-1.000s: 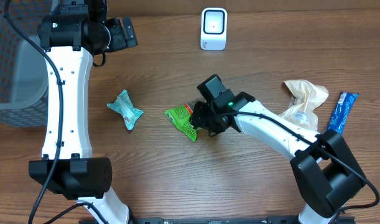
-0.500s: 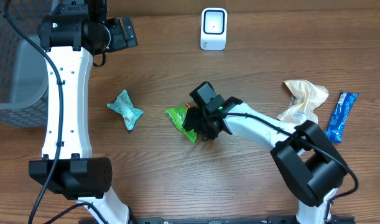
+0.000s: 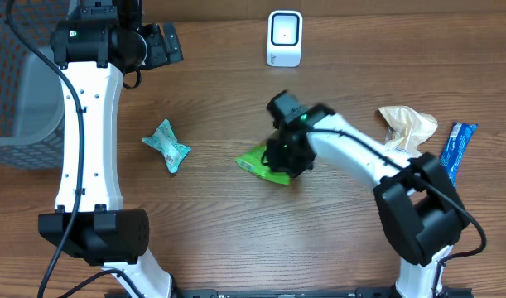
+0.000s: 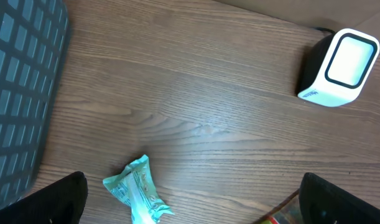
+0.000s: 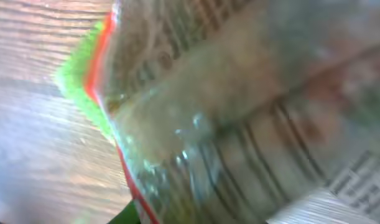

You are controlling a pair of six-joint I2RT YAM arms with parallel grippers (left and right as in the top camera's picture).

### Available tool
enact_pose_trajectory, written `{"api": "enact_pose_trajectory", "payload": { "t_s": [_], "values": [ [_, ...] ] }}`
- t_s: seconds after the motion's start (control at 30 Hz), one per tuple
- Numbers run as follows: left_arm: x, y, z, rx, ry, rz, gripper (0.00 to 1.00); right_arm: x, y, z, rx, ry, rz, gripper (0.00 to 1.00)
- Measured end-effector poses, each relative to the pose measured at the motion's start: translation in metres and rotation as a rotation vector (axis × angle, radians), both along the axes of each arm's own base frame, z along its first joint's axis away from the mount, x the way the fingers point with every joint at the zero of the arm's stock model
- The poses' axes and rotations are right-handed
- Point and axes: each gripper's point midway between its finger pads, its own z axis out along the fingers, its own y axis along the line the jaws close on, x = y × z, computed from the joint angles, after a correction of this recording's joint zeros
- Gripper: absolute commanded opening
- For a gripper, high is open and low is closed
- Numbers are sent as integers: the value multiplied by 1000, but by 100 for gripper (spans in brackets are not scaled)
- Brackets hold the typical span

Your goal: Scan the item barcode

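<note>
The green packet (image 3: 257, 161) lies around mid-table, its right end under the right gripper (image 3: 287, 157). It is well apart from the scanner (image 3: 284, 38), which stands at the far edge. I cannot tell whether the jaws have closed on the wrapper: the overhead view hides them, and the right wrist view is filled with blurred film (the dark stripes (image 5: 264, 168) there may be the barcode). The main risk is a thin pinch on slick, crinkly film. On the way to the scanner the packet could slip out or swing, turning the stripes away from the window so nothing reads. A creased code may also fail. The left gripper (image 4: 196, 200) hangs wide open and empty at far left.
</note>
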Motion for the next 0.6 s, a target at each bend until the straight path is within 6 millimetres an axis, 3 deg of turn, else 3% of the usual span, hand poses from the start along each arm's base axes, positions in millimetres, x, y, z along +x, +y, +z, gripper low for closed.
{"api": "enact_pose_trajectory", "payload": {
  "t_s": [0.13,0.27,0.33,0.5,0.57,0.6],
  "values": [
    [0,0,0,0,1,0,100,-9,-25,6,-61,-28,317,37],
    [0,0,0,0,0,0,100,-12,-29,5,-76,-98,599,37],
    [0,0,0,0,0,0,100,-10,-30,4,-95,-139,711,42],
    [0,0,0,0,0,0,100,5,-25,9,-150,-211,716,54],
    [0,0,0,0,0,0,100,16,-24,22,-161,-220,617,58],
    [0,0,0,0,0,0,100,23,-24,31,-163,-220,548,64]
  ]
}}
